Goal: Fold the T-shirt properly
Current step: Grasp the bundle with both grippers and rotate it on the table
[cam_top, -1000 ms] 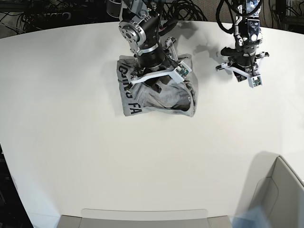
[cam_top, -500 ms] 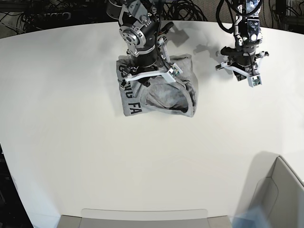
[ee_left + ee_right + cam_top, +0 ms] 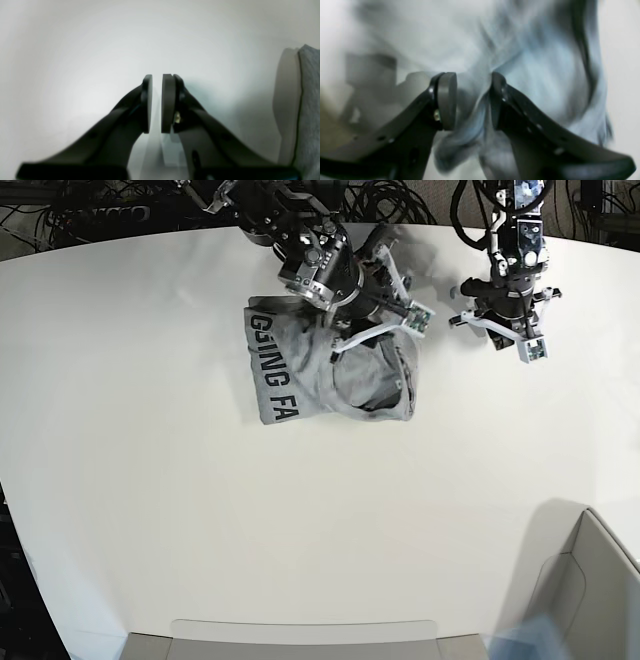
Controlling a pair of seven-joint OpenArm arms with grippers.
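Note:
The heather-grey T-shirt (image 3: 300, 375) lies crumpled in a rough square at the back of the white table (image 3: 150, 510), black lettering showing along its left edge. My right gripper (image 3: 372, 340) hovers over the shirt's upper right part. In the right wrist view its jaws (image 3: 473, 100) stand open, with blurred grey cloth (image 3: 532, 62) under and behind the gap and nothing pinched. My left gripper (image 3: 502, 325) hangs over bare table to the right of the shirt. Its pads (image 3: 156, 102) stand a narrow gap apart and hold nothing. The shirt's edge (image 3: 310, 100) shows at the far right of that view.
A cardboard box (image 3: 590, 580) sits at the front right corner. A grey tray edge (image 3: 300, 638) runs along the table's front. Dark cables (image 3: 390, 200) lie behind the back edge, where both arms come in.
My right arm has swung down and to the right across the shirt, uncovering more of the lettering on its left side. The left arm has barely moved.

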